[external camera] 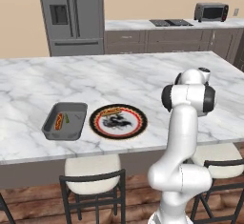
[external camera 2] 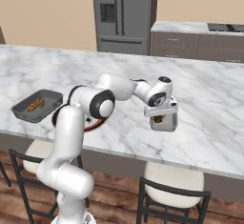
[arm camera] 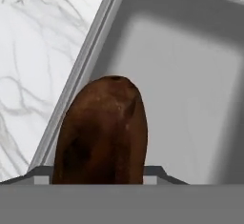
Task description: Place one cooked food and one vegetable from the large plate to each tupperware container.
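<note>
My gripper (external camera 2: 163,121) hangs over the counter to the right of the arm's elbow, shut on a brown, potato-like piece of food (arm camera: 102,132). The food hides the gap between the fingertips in the hand view. Directly beneath it lies a grey tupperware container (arm camera: 190,75), and the food sits over the inside of that container's left rim. Another tupperware container (external camera: 64,120) stands to the left, holding a hot dog (external camera: 59,120) and a green vegetable (external camera: 67,118). The large plate (external camera: 118,121), with its red-orange ring, lies just right of that container, and a long piece of food (external camera: 112,110) rests on its far rim.
My own arm (external camera: 183,137) blocks the counter's right part in the left base view. Stools (external camera: 93,173) stand below the marble counter's near edge. A fridge (external camera: 71,15), cabinets and a toaster oven (external camera: 211,12) line the back wall.
</note>
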